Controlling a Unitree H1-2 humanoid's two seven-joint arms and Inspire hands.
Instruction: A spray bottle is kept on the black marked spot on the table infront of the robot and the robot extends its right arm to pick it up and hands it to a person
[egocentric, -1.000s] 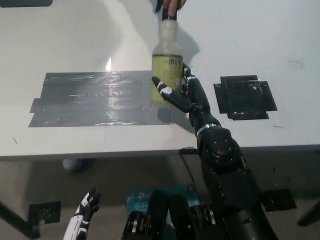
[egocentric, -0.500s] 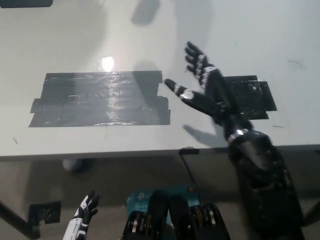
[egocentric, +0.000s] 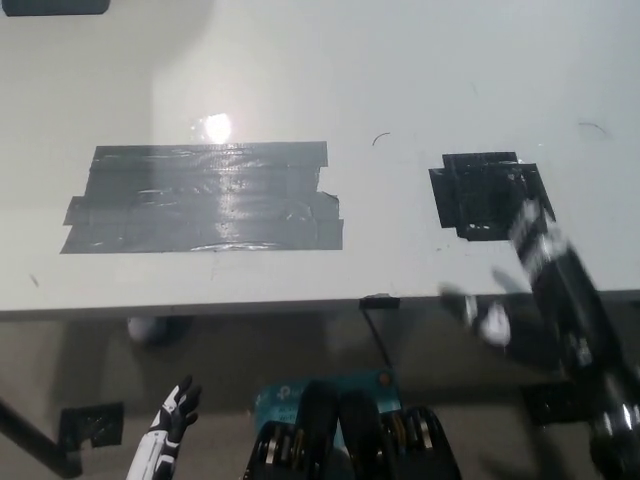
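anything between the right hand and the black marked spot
Nothing visible: the blurred right hand overlaps the near right corner of the black marked spot. No spray bottle is in view. Left hand rests low left.

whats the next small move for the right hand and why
Probably finish lowering the right hand to rest beside the body. No bottle shows on the table or on the black marked spot, the arm is blurred near the table's edge, and the left hand hangs low.

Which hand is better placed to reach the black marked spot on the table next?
Right, probably. The right hand, though blurred, is right by the black marked spot, over the table edge. The left hand hangs below the table, on the far side.
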